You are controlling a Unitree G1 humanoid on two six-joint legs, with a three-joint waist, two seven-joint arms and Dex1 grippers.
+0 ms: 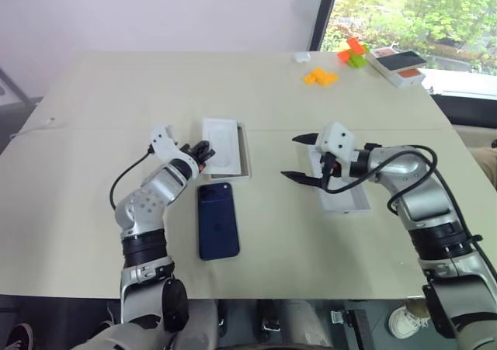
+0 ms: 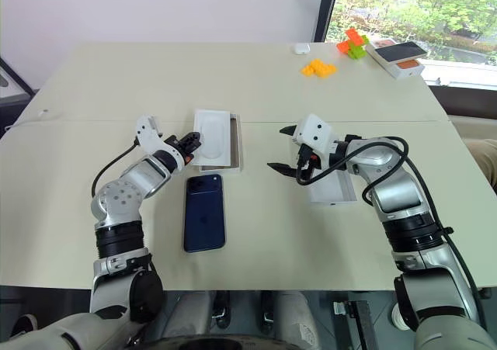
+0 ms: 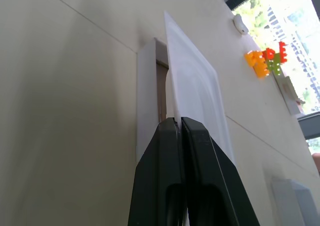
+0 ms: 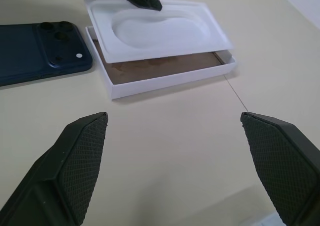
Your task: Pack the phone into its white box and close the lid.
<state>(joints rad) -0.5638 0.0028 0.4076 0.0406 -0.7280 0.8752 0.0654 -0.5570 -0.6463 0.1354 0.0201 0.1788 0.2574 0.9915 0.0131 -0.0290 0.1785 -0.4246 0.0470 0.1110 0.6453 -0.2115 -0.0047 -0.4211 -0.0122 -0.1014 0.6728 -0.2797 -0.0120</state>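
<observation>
The dark navy phone (image 1: 217,220) lies flat on the table, camera end toward the white box (image 1: 245,154). Over that box, a flat white insert (image 1: 220,144) with an oval recess is held tilted, and the brown floor (image 4: 160,68) shows beneath it. My left gripper (image 1: 203,150) is shut on the insert's near edge, its black fingers (image 3: 172,151) pressed together on it. My right gripper (image 1: 290,157) hangs open and empty, right of the box, pointing toward it. The white lid (image 1: 345,199) lies under my right wrist, inside up.
At the far right of the table sit orange blocks (image 1: 320,77), red and green blocks (image 1: 353,53), a white-and-orange box with a dark top (image 1: 397,64) and a small white object (image 1: 301,56). A seam (image 1: 101,129) crosses the table.
</observation>
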